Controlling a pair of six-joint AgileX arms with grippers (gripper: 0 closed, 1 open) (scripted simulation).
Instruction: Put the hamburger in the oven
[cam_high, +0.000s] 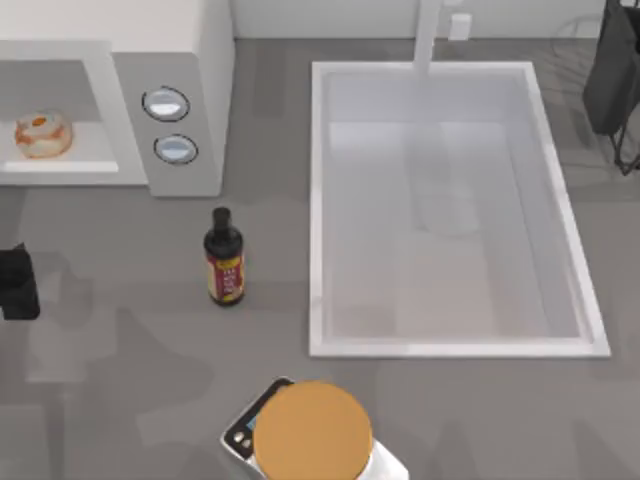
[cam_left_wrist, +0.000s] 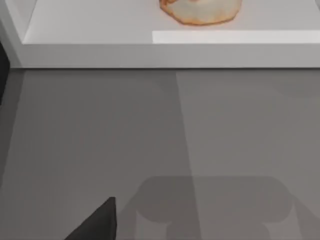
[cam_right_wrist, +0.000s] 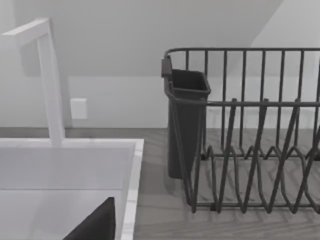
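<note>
Hamburger (cam_high: 43, 135) sits inside the oven (cam_high: 190, 60) cavity, on its floor, ahead of and well apart from the left gripper (cam_high: 15, 283); placement looks done. Left gripper is off the oven's front lip, carrying nothing (finger state: cannot tell). Right arm (cam_high: 615, 70) is parked by the dish rack (cam_right_wrist: 250, 140), beyond the sink (cam_high: 320, 200); fingers likewise unreadable.

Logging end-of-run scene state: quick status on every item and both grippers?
hamburger: upright, inside the oven cavity, ungripped
oven: front cavity open, hamburger on its floor
bottle: standing upright on table, capped
sink: basin holds nothing
orange-brown disc: flat, on the white device at the table's near edge
dish rack: no dishes in it
left gripper: table's left edge, in front of oven
</note>
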